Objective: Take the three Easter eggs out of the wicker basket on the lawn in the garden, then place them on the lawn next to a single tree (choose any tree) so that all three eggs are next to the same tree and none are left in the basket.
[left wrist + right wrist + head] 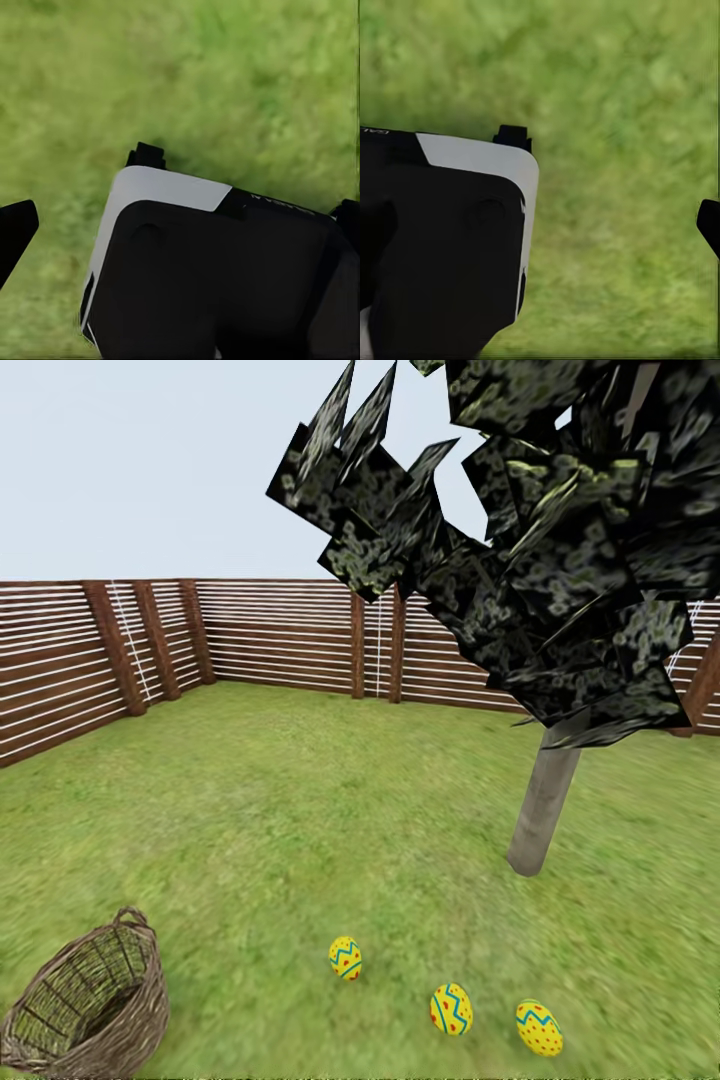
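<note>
Three Easter eggs [451,1009] are lying on the lawn [280,810] near the tree [545,810]; wicker basket [90,1005] is sitting emptied; both hands are open and empty.

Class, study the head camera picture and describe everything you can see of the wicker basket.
The wicker basket is round, brown, woven with open-weave sides and a small loop handle at its rim. It stands upright on the lawn at the picture's lower left, its mouth facing up, no eggs visible inside. It lies apart from the eggs.
</note>
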Tool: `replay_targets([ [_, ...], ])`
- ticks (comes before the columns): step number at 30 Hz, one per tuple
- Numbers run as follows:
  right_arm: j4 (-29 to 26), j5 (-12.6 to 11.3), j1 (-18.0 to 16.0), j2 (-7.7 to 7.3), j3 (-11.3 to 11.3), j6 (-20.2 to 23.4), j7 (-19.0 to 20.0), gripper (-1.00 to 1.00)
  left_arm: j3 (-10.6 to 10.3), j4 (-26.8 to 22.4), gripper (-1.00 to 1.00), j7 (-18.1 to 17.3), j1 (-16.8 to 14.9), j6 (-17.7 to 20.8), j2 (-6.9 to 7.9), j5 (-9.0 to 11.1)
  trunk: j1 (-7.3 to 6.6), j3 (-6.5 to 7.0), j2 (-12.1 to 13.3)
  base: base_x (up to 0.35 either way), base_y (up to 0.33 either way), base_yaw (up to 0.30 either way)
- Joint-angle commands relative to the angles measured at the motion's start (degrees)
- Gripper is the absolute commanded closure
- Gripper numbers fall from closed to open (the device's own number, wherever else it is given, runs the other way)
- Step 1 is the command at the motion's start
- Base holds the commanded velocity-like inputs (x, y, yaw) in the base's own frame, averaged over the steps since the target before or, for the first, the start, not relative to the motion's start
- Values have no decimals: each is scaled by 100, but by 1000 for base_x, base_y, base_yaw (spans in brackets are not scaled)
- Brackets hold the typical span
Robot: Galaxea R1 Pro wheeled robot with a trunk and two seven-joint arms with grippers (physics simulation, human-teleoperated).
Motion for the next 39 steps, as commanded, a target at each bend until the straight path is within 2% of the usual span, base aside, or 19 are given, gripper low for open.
replay_targets([
  [1, 21, 61, -8, 9, 16, 9, 1, -100, 12, 11, -100, -205, 40, 13, 64, 61, -21, 1, 34, 0, 0, 0],
  [3, 77, 63, -8, 50, 16, 8, -27, -100, 8, 12, -100, -470, 269, -4, 123, 38, -65, 18, 114, 0, 0, 0],
  [7, 145, 64, 35, 117, 16, 15, -72, -100, 4, 12, -100, -578, 570, -131, 135, -193, -153, 53, 275, 0, 0, 0],
  [9, 157, 59, 184, 127, 16, -1, -123, -100, 6, 12, -100, -594, 784, -199, 111, -292, -197, 70, 355, 0, 0, 0],
  [14, 163, 55, 580, 178, 16, -157, -232, -100, 11, 17, -100, -608, 1179, -382, 44, -333, -307, 113, 555, 0, 0, 0],
  [17, 163, 51, 954, 269, 16, -418, -405, -100, 13, 18, -100, -610, 1514, -617, -52, -330, -373, 139, 676, 0, 0, 0],
  [18, 163, 39, 1188, 335, 16, -578, -484, -100, 15, 20, -100, -610, 1672, -671, -164, -329, -394, 147, 716, 0, 0, 0],
  [22, 163, 30, 1577, 522, 16, -779, -541, -100, 19, 14, -100, -606, 1991, -717, -459, -324, -482, 182, 876, -25, 0, 0],
  [25, 163, 21, 1754, 573, 16, -839, -552, -100, 20, 14, -100, -602, 2127, -725, -562, -310, -548, 208, 997, -52, 0, 0],
  [29, 163, 10, 1924, 580, 16, -1090, -557, -100, 20, 12, -100, -601, 2253, -733, -599, -300, -636, 242, 1157, -13, 0, 0],
  [35, 118, -19, 1963, 568, -27, -1209, -559, -100, 65, -29, -100, -587, 2297, -737, -620, -192, -768, 293, 1398, -1, 0, -46],
  [39, 61, -24, 1962, 561, -50, -1225, -559, -100, 73, -67, -100, -584, 2297, -737, -629, -168, -768, 256, 1398, 0, 0, -37],
])
